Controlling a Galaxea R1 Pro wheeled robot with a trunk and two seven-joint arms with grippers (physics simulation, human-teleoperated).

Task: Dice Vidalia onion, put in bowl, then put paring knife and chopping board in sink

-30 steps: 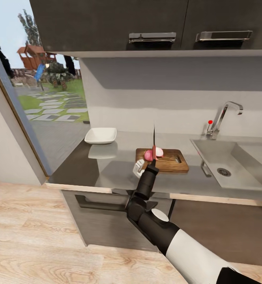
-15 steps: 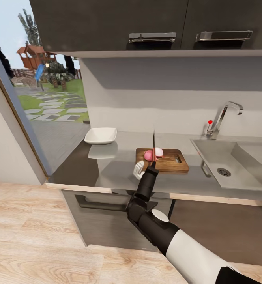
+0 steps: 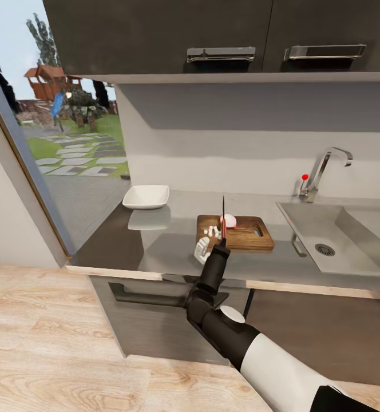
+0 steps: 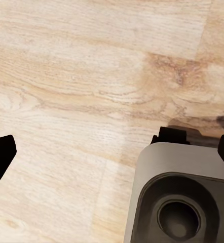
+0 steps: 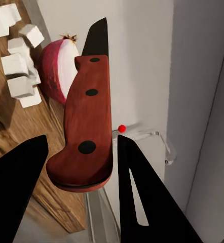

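- The right gripper (image 5: 79, 167) is clamped on the red handle of the paring knife (image 5: 86, 126); a dark finger (image 5: 137, 197) shows on either side of the handle in the right wrist view.
- In the head view the knife (image 3: 223, 220) stands almost upright, blade tip up, its long axis at an angle to the right forearm.
- Just beyond the blade, on the chopping board (image 3: 253, 234), lies the remaining onion half (image 5: 61, 71), cut face toward the blade. In the head view this half (image 3: 230, 220) sits just right of the knife.
- On the knife's other side a cluster of white diced pieces (image 5: 18, 66) rests on the board, close to the uncut half but apart from it; in the head view the dice (image 3: 213, 231) lie toward the board's left end.
- My judgement: the next cut turns on the uncut half lying a little right of and beyond the blade, so the knife needs a small shift that way before coming down.
- The bowl (image 3: 146, 196) stands on the countertop (image 3: 121, 246) well left of the board; the sink (image 3: 327, 232) lies to the board's right.
- The left gripper's state I cannot tell: its wrist view looks down on wooden floor (image 4: 81, 76).
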